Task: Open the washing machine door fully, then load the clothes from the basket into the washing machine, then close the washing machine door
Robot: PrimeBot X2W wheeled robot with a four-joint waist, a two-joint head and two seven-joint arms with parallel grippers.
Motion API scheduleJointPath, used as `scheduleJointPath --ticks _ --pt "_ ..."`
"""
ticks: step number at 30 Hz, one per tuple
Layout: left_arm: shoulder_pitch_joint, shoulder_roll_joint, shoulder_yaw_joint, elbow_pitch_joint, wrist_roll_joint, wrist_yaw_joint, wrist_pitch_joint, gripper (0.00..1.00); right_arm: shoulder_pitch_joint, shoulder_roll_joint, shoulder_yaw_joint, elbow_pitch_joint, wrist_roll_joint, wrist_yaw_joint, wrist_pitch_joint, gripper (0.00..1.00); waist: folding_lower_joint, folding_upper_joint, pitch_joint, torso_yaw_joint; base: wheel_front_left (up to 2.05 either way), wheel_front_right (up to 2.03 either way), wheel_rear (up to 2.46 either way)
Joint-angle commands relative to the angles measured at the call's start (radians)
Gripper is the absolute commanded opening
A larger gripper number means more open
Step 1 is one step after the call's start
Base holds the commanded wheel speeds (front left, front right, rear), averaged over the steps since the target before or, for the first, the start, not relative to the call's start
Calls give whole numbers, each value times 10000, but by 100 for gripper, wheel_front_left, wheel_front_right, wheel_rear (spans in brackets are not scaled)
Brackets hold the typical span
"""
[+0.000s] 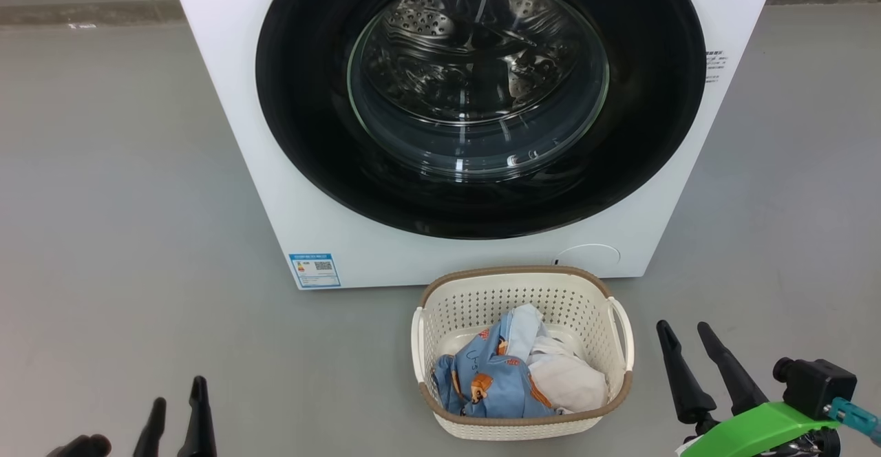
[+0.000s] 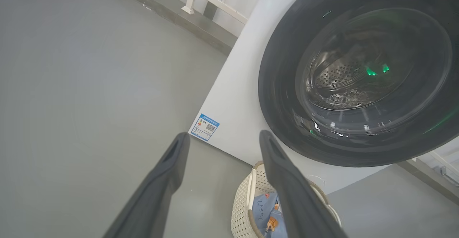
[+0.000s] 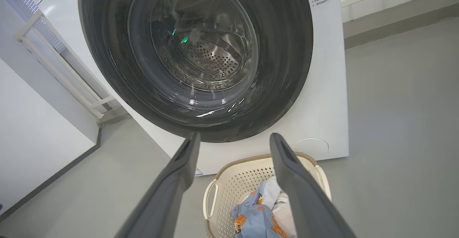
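The shut door lies at eleven o'clock from the open, empty right gripper; the open left gripper sits farther off.

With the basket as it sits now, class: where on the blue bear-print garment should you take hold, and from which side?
I'd pinch a raised fold of the light blue garment, coming straight down from above. The basket walls close it in on all sides, blocking a sideways approach, and the crumpled cloth humps upward, giving the right fingers a ridge to close on.
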Motion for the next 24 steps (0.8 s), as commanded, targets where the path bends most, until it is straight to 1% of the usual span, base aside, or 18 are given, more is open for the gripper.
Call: scheduleJointPath --ticks 1,9,17,24 --pt "-152 183 284 -337 437 -44 -138 100 -156 -145 224 -246 -362 12 -183 100 -1 -1 6 0 0 0 0" --pt "-13 161 511 -661 1720 -50 -373 100 -37 -142 88 -250 -1389 13 -417 100 -1 -1 36 13 0 0 0" --pt "128 162 580 -587 2668 -56 -608 100 193 10 -249 -261 -2438 14 -650 100 -1 -1 53 -9 0 0 0" --pt "195 211 596 -414 3381 -61 -814 100 264 47 -293 -363 -3362 15 -855 100 -1 -1 41 -50 0 0 0"
